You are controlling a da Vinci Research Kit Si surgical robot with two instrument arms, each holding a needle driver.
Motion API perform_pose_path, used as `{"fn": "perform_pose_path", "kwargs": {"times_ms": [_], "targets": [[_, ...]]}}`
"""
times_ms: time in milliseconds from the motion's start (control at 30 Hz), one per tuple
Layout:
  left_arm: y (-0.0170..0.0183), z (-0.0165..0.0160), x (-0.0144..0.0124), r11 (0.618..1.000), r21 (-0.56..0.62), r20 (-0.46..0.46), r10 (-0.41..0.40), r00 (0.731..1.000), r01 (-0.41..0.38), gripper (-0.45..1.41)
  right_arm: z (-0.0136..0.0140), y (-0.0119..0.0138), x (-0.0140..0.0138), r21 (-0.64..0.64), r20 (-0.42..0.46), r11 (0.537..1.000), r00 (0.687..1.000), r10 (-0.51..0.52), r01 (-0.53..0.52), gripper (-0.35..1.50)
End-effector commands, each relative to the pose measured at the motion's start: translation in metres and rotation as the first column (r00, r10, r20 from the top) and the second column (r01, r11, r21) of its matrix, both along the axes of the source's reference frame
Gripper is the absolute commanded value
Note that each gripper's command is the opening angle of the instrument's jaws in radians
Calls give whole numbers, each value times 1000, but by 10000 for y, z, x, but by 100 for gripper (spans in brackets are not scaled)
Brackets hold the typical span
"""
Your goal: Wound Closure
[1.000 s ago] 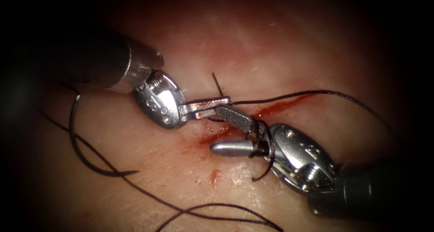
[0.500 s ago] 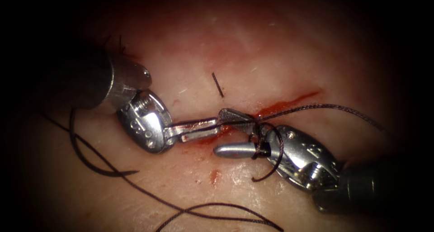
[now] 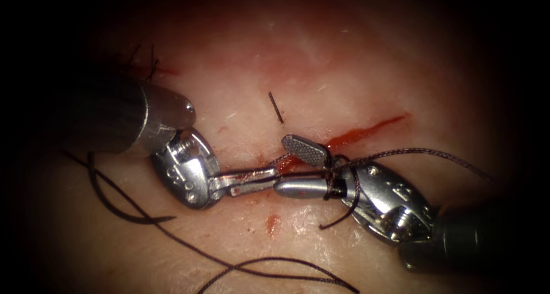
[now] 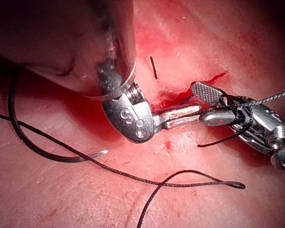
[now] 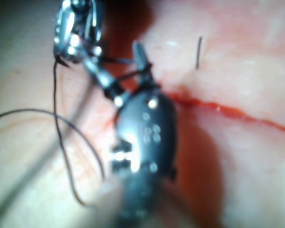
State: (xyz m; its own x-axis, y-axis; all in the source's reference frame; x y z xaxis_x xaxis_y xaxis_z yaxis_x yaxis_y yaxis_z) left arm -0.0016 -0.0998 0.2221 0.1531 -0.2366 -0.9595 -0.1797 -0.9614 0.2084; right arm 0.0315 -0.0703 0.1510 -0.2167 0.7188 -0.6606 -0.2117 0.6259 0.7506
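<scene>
Presses the left end effector (image 3: 274, 172) together over the left stretch of the cut (image 3: 366, 130), pinching what looks like a short run of thread (image 3: 424, 150) at its tip, though hard to confirm from this angle. Spreads the right end effector (image 3: 281, 163) wide, one jaw above and one below the left tip, gripping nothing between them. Carries loops of thread wound round the base of those spread jaws, with one strand running off to the right over the tissue (image 3: 321, 59) and a loose tail curling below. Leaves the needle (image 3: 120, 215) free, lying flat on the tissue well to the left of the cut, outside the flesh, held by neither tool. Trails more thread across the lower tissue, crossing the needle. Shows a short cut end of thread (image 3: 276, 108) standing up just above the two tips, and a spot of red fluid (image 3: 273, 222) just below them.
</scene>
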Motion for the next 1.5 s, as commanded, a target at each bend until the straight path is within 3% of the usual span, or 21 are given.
{"fn": "perform_pose_path", "kwargs": {"times_ms": [33, 467, 800, 1033, 1200, 1233, 1367, 1500], "targets": [[-8, 5, -4, 1000, 4, 2, 1, 1000, -1, -45, 5, -7, 3, 4, 3, 1000, 1000, -4, 4, 81], [-14, 11, -13, 1000, 9, 8, 20, 1000, -20, -45, 12, -4, 7, 33, 54, 999, 998, 14, -16, 79], [-7, 13, -25, 1000, 16, -27, 20, 999, -19, -45, 11, 1, 12, 79, 224, 994, 973, 61, -81, 76], [-2, 16, -29, 986, 162, -164, -11, 986, 38, -45, 18, 17, 12, 34, 357, 994, 930, 84, -102, 76], [-5, 12, -39, 953, 299, -310, 45, 950, 52, -45, 28, 20, 15, 29, 403, 996, 913, 63, -81, 76], [-7, 9, -42, 924, 376, -354, 75, 932, 69, -45, 30, 19, 18, 23, 433, 998, 900, 49, -65, 76], [-6, -1, -49, 882, 462, -377, 100, 921, 93, -45, 32, 20, 24, 18, 472, 999, 881, 33, -47, 76], [3, -11, -52, 868, 488, -368, 106, 924, 95, -45, 40, 22, 38, 13, 514, 999, 858, 18, -29, 76]]}}
